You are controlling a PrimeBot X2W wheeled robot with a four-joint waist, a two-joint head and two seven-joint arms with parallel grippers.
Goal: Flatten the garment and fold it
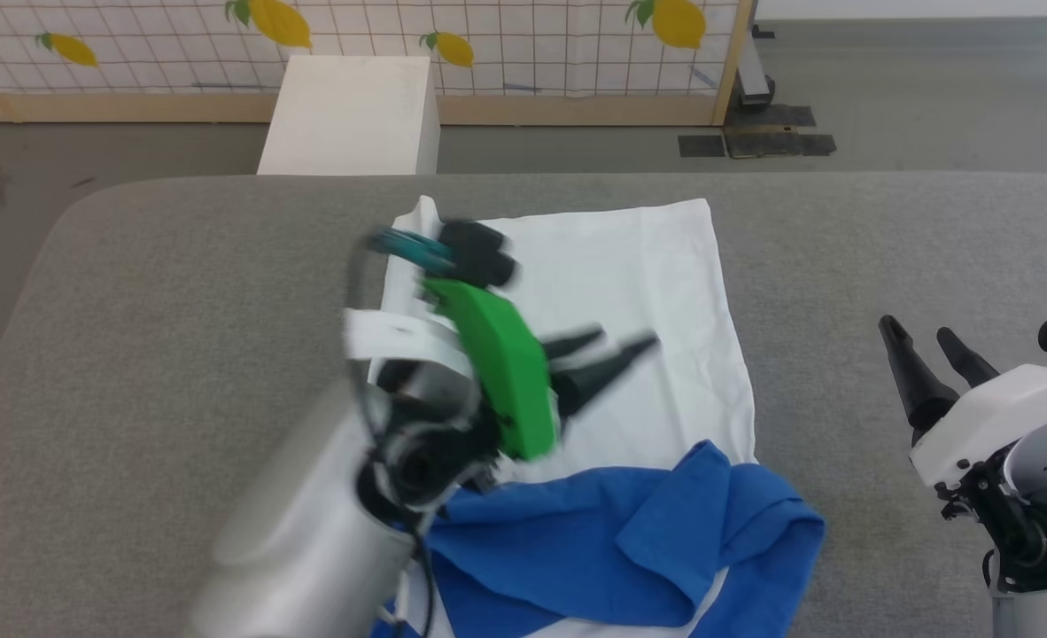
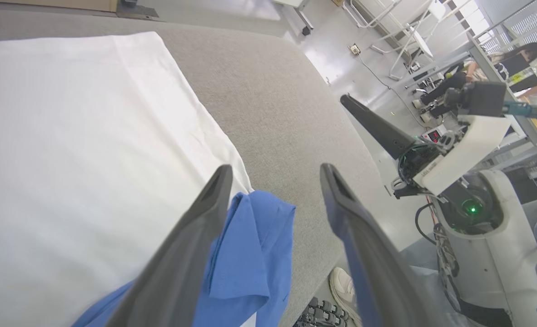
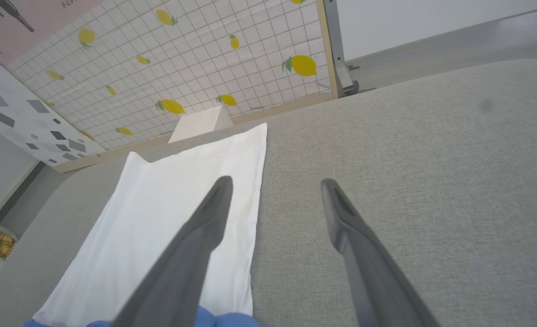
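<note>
Jaws of the left gripper point(image 1: 627, 338) stand apart and empty over the garment point(image 1: 647, 257), whose blue sleeves point(image 1: 630, 540) lie bunched; right gripper point(image 1: 915, 328), likewise apart, sits aside, evidently leaving room.

left forearm point(image 1: 311, 540): pale grey cylinder bearing a bright green housing point(image 1: 501, 381), a white band point(image 1: 395, 337) and a teal-tipped black connector point(image 1: 475, 252). right wrist point(image 1: 988, 421): white shell over dark joint hardware. jaws: paired long, dark, tapering fingers point(image 1: 911, 377).

a robot lab: lemon-print partition screen point(image 1: 523, 53), white metal frames point(image 2: 407, 45), a seated person point(image 2: 518, 56)
</note>
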